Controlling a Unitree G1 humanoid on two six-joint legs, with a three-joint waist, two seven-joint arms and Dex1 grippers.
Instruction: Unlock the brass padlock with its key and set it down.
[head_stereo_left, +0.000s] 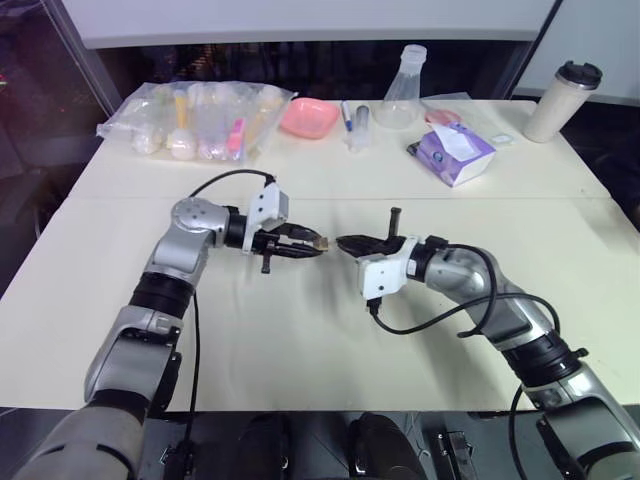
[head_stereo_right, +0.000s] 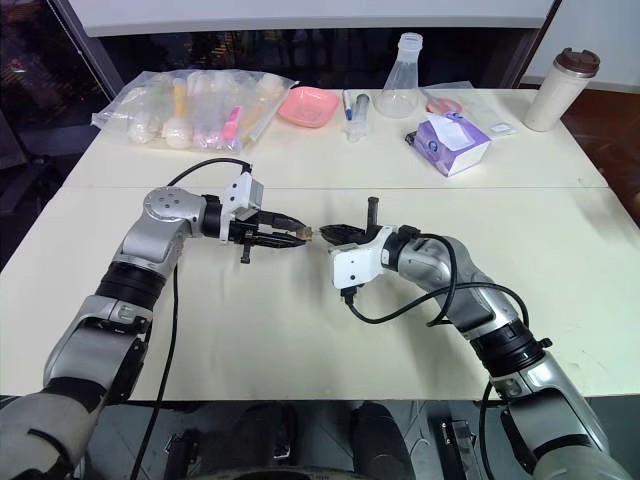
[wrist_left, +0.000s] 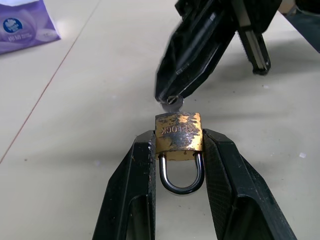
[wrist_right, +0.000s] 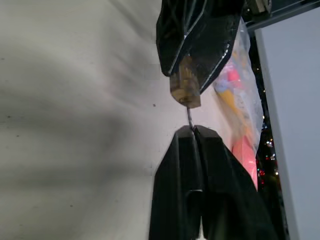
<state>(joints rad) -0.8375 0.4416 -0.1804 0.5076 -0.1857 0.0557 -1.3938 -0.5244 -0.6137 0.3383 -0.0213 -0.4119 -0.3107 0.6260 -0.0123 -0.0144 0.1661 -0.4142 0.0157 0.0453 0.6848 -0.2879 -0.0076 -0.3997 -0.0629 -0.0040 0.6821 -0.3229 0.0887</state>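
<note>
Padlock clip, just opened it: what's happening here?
The left gripper holds the brass padlock by its body above the table, shackle still closed. The right gripper is shut on the key and has it at the padlock's keyhole end. The lock isn't open or set down yet.

— Padlock (wrist_left: 178, 131): worn yellow brass, dark blotches, silvery shackle. Fingers (wrist_left: 131, 192): black, fine grid texture.
— Table (head_stereo_left: 300, 360): pale cream. Tissue pack (head_stereo_left: 455, 152): purple with white. Bowl (head_stereo_left: 307, 117): pink. Cup (head_stereo_left: 563, 102): cream, dark lid.
</note>
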